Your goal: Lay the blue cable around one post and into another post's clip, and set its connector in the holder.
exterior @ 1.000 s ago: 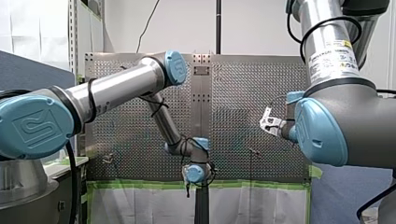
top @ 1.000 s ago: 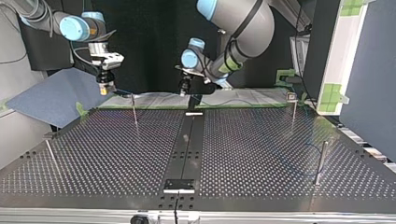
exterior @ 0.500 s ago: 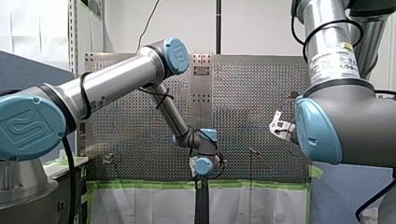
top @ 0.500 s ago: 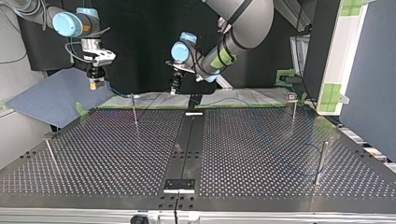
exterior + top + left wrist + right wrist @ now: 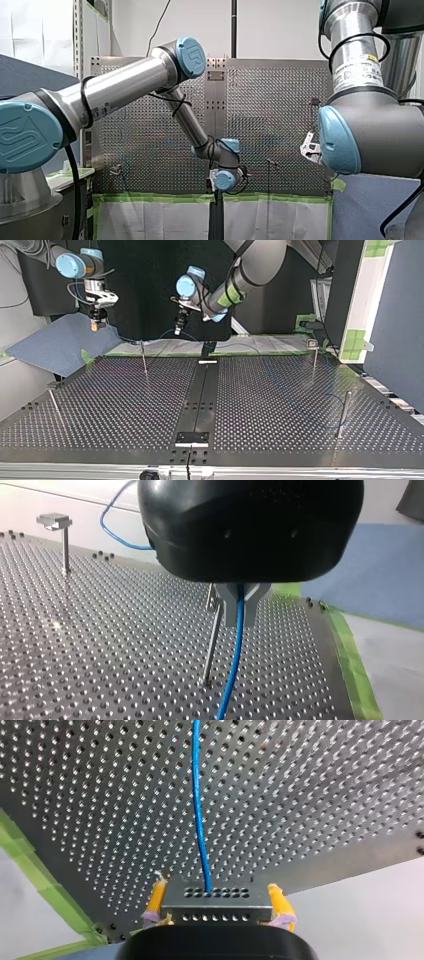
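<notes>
My right gripper is clamped on the connector, a boxy grey metal block with rows of small holes. Its yellow pads press against the block's two ends. The blue cable leaves the middle of the block and runs straight ahead, away from the fingers, over the perforated table, so its long axis lines up with the gripper's own reach. My left gripper is pinched on the same cable further along: the thin, smooth, round strand comes out between the grey fingers and drops toward the dimpled metal plate. Just beside those fingers stands a slim metal post, close to the cable but not touching it. I judge the coming move turns on that gap, since the cable has to go around a post. In the top view that post stands between the two grippers, nearer my left one. Well apart from it rises a second post with a flat clip head. I can't tell which fixture is the holder.
</notes>
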### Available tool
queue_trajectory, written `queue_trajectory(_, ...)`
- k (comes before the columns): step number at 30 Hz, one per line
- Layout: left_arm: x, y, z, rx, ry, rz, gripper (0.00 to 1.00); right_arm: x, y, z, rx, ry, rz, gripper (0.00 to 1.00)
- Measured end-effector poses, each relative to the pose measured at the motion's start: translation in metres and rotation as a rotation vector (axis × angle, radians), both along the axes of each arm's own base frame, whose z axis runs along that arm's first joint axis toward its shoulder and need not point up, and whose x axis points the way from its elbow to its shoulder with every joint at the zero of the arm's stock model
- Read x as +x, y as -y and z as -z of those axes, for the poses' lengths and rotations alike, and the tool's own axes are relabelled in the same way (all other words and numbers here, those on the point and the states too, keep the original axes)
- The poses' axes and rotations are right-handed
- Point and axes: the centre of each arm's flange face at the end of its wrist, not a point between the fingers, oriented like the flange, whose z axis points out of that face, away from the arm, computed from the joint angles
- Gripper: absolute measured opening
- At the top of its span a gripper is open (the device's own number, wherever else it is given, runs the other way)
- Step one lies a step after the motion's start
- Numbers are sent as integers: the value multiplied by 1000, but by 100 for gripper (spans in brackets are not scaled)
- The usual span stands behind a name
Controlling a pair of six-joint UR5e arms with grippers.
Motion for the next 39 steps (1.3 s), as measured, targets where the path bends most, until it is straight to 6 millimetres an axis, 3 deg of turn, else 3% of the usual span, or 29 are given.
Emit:
queue_trajectory(7, 0, 3, -1, -26, 7, 5, 0, -4, 10, 14, 3, -7, 8, 0)
queue_trajectory(25, 24, -1, -6, -47, -6, 3, 0, -12, 40, 13, -25, -19, 18, 0)
queue_trajectory(39, 31, -4, -6, -58, -9, 16, 0, -27, 47, 18, -16, -24, 48, 0)
